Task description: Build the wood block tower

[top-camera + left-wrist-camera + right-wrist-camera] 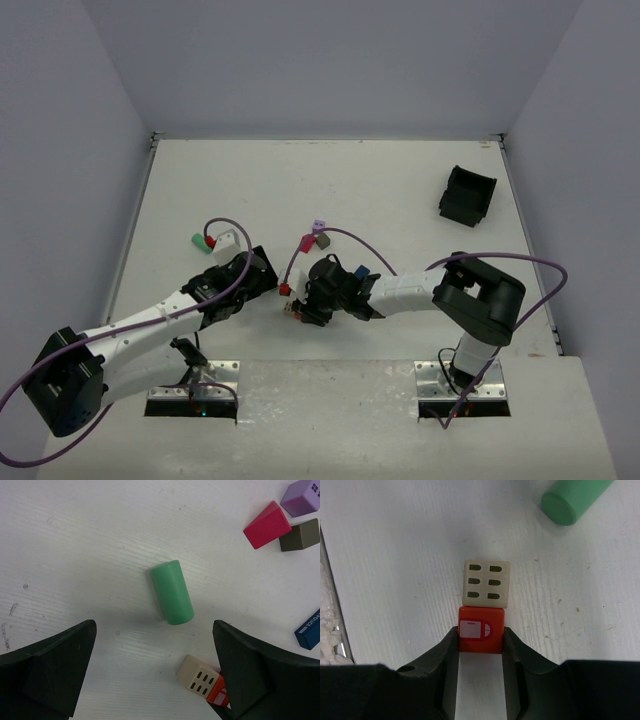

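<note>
Here, green cylinder (172, 592) on its side, long axis toward left pincer (154, 628)

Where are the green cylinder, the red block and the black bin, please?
green cylinder (172, 592), left wrist view, middle of its side.
red block (481, 636), right wrist view, its painted face.
black bin (484, 190), top external view, its right wall.

Overhead view looks down; both close wrist views share the green cylinder (172, 592).

A green wooden cylinder (172, 592) lies on its side. Near it, a red-orange wooden cube (481, 636) touches a cream slotted wooden cube (486, 583). A magenta wedge (266, 524), olive-brown cube (299, 535) and lilac block (302, 496) cluster apart.
</note>
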